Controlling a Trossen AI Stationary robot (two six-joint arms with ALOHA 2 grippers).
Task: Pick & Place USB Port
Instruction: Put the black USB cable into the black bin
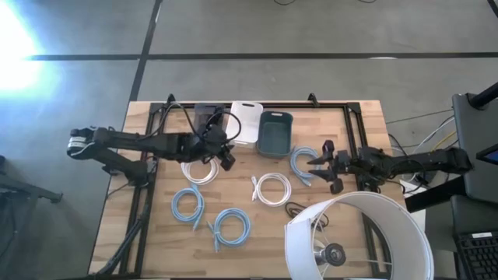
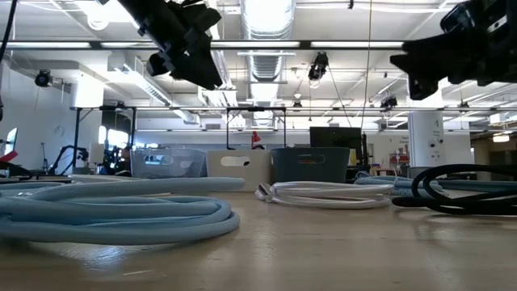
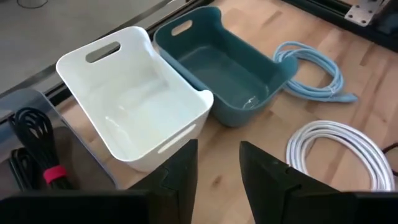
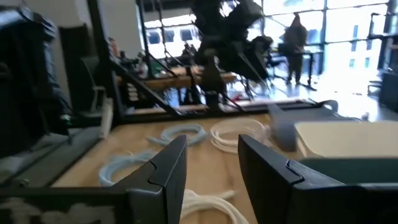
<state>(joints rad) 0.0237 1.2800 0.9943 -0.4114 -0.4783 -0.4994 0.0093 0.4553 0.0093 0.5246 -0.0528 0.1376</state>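
Beside the teal bin [image 1: 274, 132] | left claw [image 1: 226, 157] open, empty, above the bench [image 1: 354, 117], near white bin [image 1: 247, 120] | right claw [image 1: 317, 165] open, empty, near light-blue cable [image 1: 302, 162] | white cable coil [image 1: 271, 189] on bench, below teal bin

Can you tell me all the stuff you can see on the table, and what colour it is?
Blue cables: three coils, light blue; two at the front left, one right of the teal bin.
White cables: two coils, white; one in the middle, one under the left hand.
Black cable: one, black, front right by the lamp.
White bin: one, white, empty, at the back.
Teal bin: one, teal, empty, right of the white bin.
Clear bin: one, holds black cables, left of the white bin.
Lamp: one, white shade, front right corner.
Left hand: one, dark, open, above the table near the bins.
Right hand: one, dark, open, above the right side.
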